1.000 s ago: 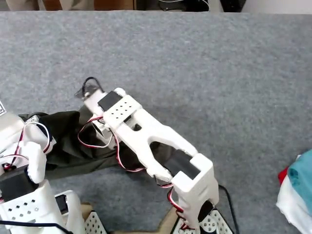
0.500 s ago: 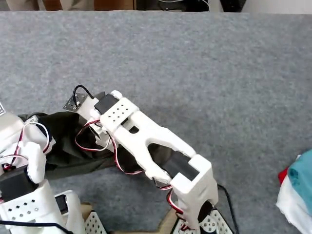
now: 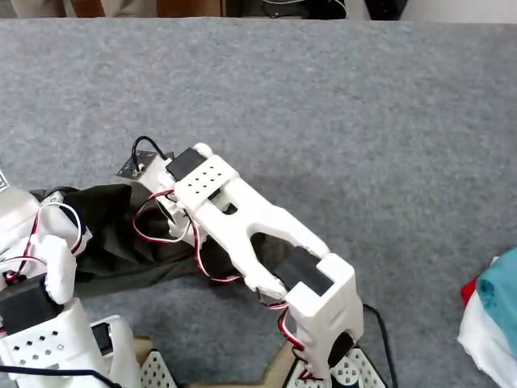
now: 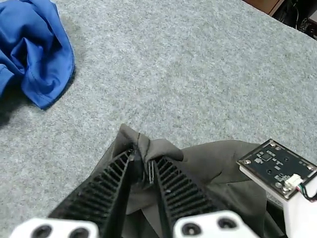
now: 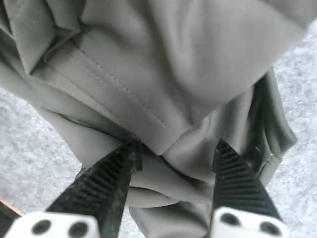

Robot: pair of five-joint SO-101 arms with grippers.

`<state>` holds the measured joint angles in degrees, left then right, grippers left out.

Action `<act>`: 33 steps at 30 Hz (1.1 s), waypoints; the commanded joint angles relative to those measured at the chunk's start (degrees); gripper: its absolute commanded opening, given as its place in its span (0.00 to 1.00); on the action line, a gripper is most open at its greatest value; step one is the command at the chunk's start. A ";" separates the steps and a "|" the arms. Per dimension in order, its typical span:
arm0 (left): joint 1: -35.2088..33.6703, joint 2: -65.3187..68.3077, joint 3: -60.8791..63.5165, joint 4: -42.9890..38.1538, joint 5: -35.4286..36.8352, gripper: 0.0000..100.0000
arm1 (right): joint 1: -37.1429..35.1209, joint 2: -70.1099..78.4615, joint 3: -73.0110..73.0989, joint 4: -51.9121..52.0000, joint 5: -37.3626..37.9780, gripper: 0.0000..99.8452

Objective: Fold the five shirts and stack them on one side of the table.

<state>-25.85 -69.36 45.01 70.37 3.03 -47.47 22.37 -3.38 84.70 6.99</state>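
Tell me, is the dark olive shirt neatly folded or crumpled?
Crumpled: the olive shirt lies bunched in loose creases, one pinch clamped in the left gripper.

The crumpled shirt (image 3: 105,242) lies on the table (image 3: 323,97), with the left gripper (image 4: 143,156) and right gripper (image 5: 177,145) on it. A shirt pile (image 3: 494,315) lies well to its right.

No lettering, label or number is legible (marks on the circuit board (image 4: 275,166) are too small).
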 commanded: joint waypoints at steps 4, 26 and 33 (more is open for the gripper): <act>-0.53 -0.48 -0.62 0.18 -0.26 0.02 | -4.00 -1.98 -2.15 -0.53 0.62 0.18; -0.53 -0.48 -0.70 0.18 -0.35 0.02 | 1.10 -0.48 -1.89 -1.76 1.41 0.15; -0.53 -0.48 -0.70 0.18 -0.35 0.02 | 1.01 4.97 -2.15 -3.34 1.41 0.15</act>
<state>-25.85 -69.36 45.01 70.37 3.03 -46.95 26.51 -3.38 82.68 7.43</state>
